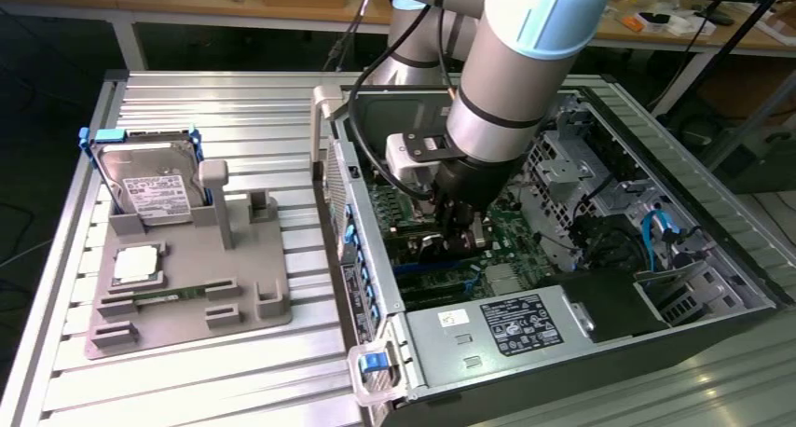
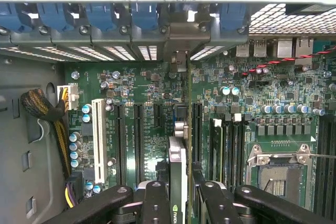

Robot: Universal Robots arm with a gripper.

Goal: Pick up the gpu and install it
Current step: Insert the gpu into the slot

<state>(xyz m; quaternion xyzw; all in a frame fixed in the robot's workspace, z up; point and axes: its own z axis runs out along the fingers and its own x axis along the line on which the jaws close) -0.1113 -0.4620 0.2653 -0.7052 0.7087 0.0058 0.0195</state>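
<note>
My gripper (image 1: 453, 239) reaches down inside the open computer case (image 1: 373, 259), over the green motherboard (image 1: 513, 213). In the wrist view the gripper (image 2: 178, 205) is shut on the gpu (image 2: 177, 166), which is seen edge-on as a thin dark card between the two black fingers (image 2: 156, 203). The card runs along an expansion slot toward the rear wall, and its silvery bracket end (image 2: 181, 59) sits at the slot opening under the blue latches (image 2: 144, 17). In the exterior view the gpu (image 1: 433, 247) is a dark shape low on the board beneath the fingers.
A grey fixture (image 1: 186, 301) at the exterior view's left holds a silver hard drive (image 1: 149, 189), a processor chip (image 1: 137, 264) and a green memory stick (image 1: 168, 296). Inside the case are a power supply (image 1: 523, 320), a cable bundle (image 2: 42, 108), a white slot (image 2: 98, 129) and the processor socket (image 2: 278, 169).
</note>
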